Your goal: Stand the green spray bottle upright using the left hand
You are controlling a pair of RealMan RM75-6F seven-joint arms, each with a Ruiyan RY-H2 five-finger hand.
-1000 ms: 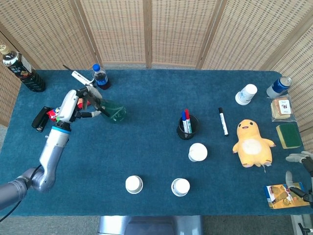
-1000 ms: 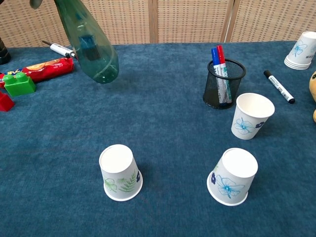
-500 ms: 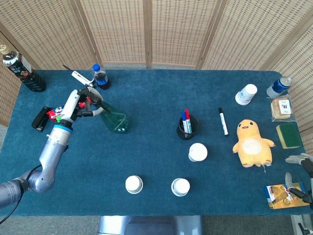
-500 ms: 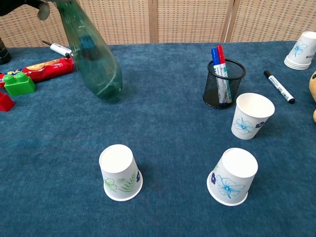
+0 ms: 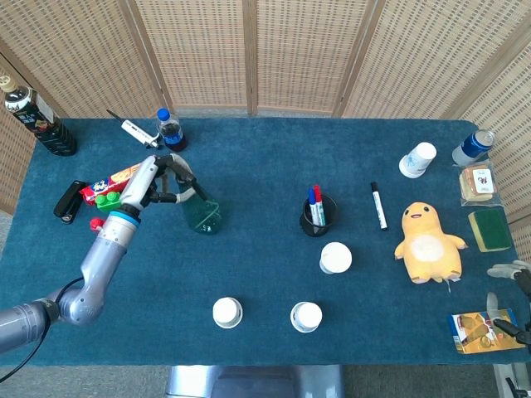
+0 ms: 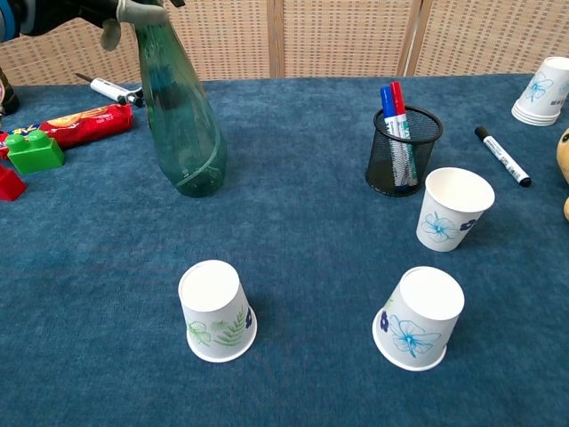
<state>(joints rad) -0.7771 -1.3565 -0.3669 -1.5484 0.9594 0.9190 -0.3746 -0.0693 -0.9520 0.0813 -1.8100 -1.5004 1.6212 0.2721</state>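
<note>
One hazard stands out — the left hand (image 5: 170, 178) grips the neck of the green spray bottle (image 6: 182, 124), whose base meets the blue table (image 5: 249, 249) while the body seems tilted slightly. Letting go too soon could topple it. Far right, the right hand (image 5: 508, 269) rests idle — whether curled or spread, I cannot tell.

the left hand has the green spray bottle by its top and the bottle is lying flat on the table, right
Not quite. The left hand does hold the green spray bottle by its top, but the bottle is not lying flat: in the chest view it stands nearly upright, leaning slightly, with its base on the table.
</note>
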